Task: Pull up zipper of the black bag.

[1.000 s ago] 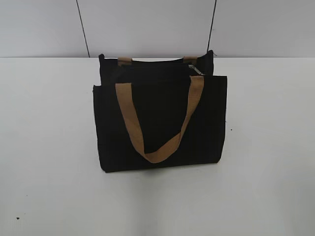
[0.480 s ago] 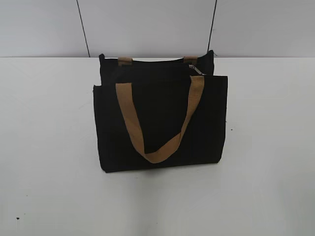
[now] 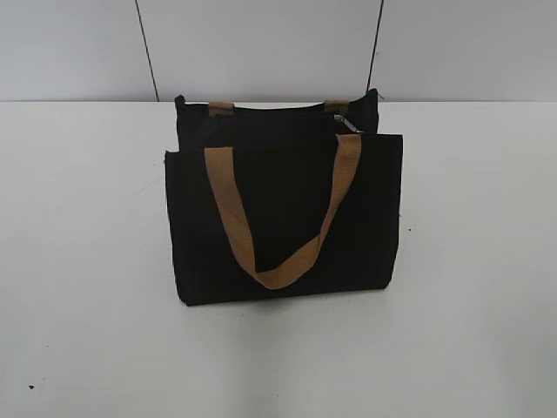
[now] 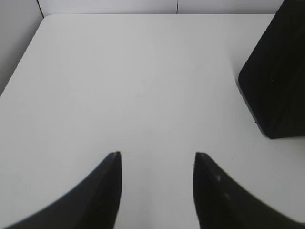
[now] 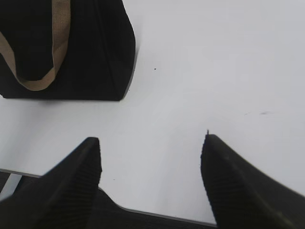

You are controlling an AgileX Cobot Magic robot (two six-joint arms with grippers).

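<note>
The black bag (image 3: 287, 218) stands upright in the middle of the white table, a tan strap handle (image 3: 278, 218) hanging down its front. The silver zipper pull (image 3: 348, 124) shows at the bag's top right, near the right handle end. Neither arm shows in the exterior view. My left gripper (image 4: 157, 155) is open and empty over bare table, with the bag's corner (image 4: 276, 76) to its upper right. My right gripper (image 5: 152, 140) is open and empty near the table's front edge, with the bag (image 5: 90, 47) and its tan handle (image 5: 43, 62) to its upper left.
The white table (image 3: 87, 261) reaches back to a grey wall (image 3: 261, 43) with two dark vertical seams. The table's near edge (image 5: 152, 212) shows under the right gripper. A small dark speck (image 3: 31, 387) lies at the front left.
</note>
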